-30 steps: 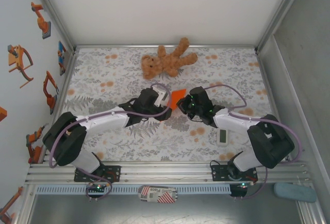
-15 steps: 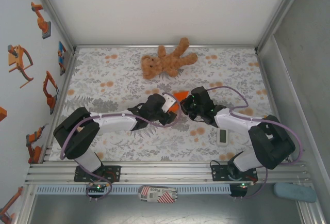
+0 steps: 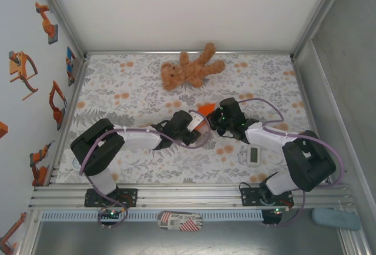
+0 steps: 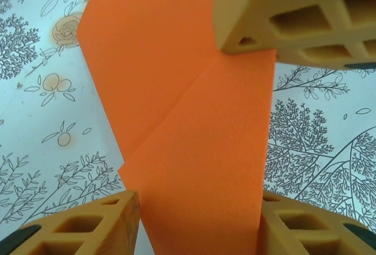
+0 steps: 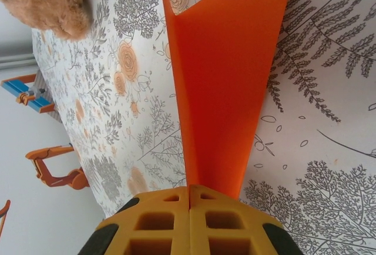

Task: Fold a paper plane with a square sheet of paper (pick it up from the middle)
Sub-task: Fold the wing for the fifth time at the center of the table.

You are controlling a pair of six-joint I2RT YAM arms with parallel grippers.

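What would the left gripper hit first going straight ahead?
Probably the orange paper, already between the open fingers of the left gripper; just beyond, a finger of the right gripper clamping it. Depth is unclear.

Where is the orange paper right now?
In the top view the orange paper sits just in front of the teddy bear, on the robot's side of it, pinched in the right arm's fingers.

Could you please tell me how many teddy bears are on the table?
1: the teddy bear lies near the table's far edge, just beyond the orange paper; I see no sign of another hidden.
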